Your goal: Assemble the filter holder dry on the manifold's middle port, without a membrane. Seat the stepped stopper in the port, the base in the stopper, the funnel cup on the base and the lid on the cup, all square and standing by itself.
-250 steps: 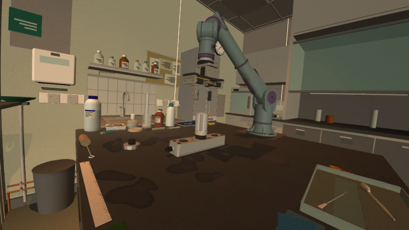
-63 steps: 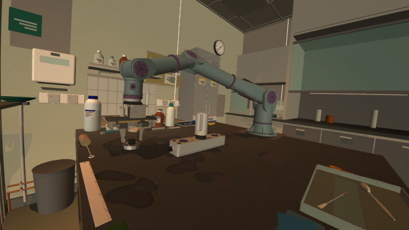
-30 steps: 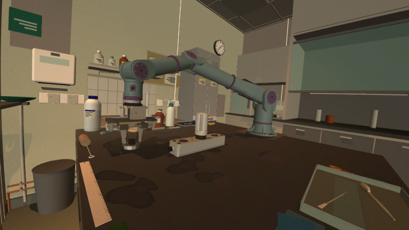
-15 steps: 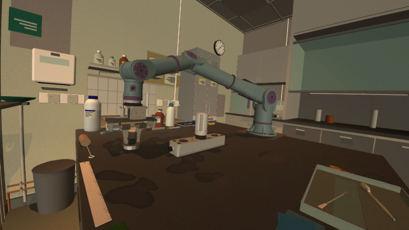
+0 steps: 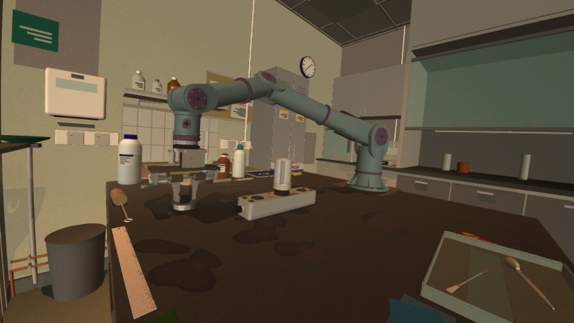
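Observation:
The lid is partly hidden between the fingers of my gripper, which is closed on it low on the bench top, left of the manifold. Only its pale disc rim and dark knob show. The manifold is a pale grey block with three dark ports on top. On its middle port stands the stack: a dark stopper, a white base and the upright grey funnel cup. The cup's top is uncovered.
Behind the work stand a white bottle, a red-brown bottle and a white squeeze bottle. A brush and a ruler lie near the left edge. A tray with tools sits front right.

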